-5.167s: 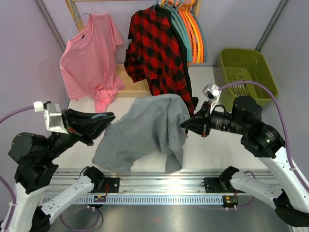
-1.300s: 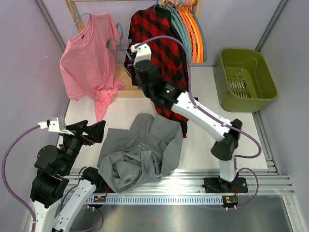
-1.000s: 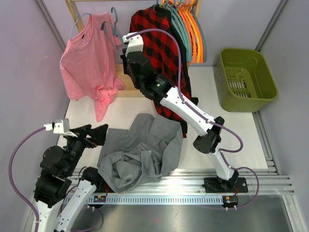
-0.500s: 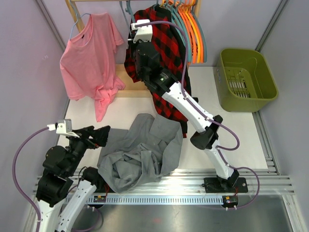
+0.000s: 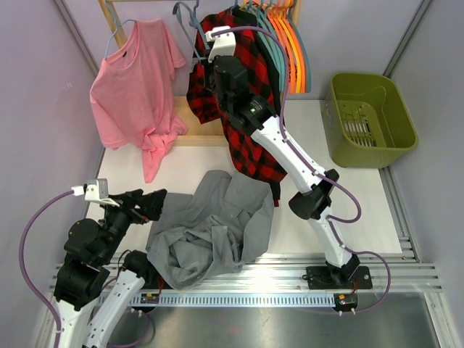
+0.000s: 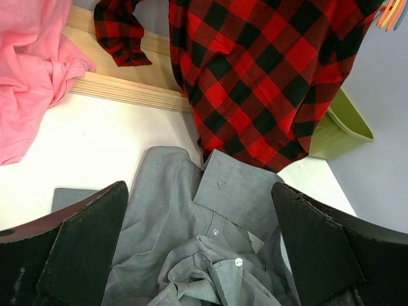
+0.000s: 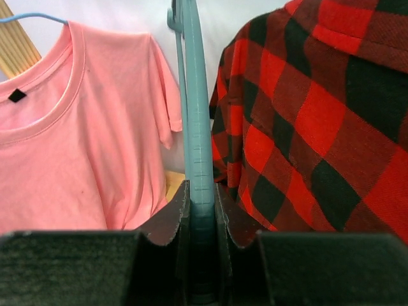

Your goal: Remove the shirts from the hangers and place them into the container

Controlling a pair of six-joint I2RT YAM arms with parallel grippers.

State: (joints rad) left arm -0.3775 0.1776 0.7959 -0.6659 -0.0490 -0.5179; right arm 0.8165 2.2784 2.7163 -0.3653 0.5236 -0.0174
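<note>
A grey shirt lies crumpled on the table, off any hanger, and shows buttons and collar in the left wrist view. My left gripper hovers open at its left edge, with nothing between the fingers. My right gripper is shut on a bare teal hanger, raised high at the rack between the pink t-shirt and the red-and-black plaid shirt. Both of those shirts hang on hangers. The olive-green container stands at the right.
Several bare teal and orange hangers hang on the rail right of the plaid shirt. The rack's wooden base runs along the table's back, with a wooden post at the left. Purple walls close in both sides.
My right arm has carried the teal hanger up and to the right, from in front of the pink t-shirt towards the rail. The left arm has edged slightly towards the grey shirt.
</note>
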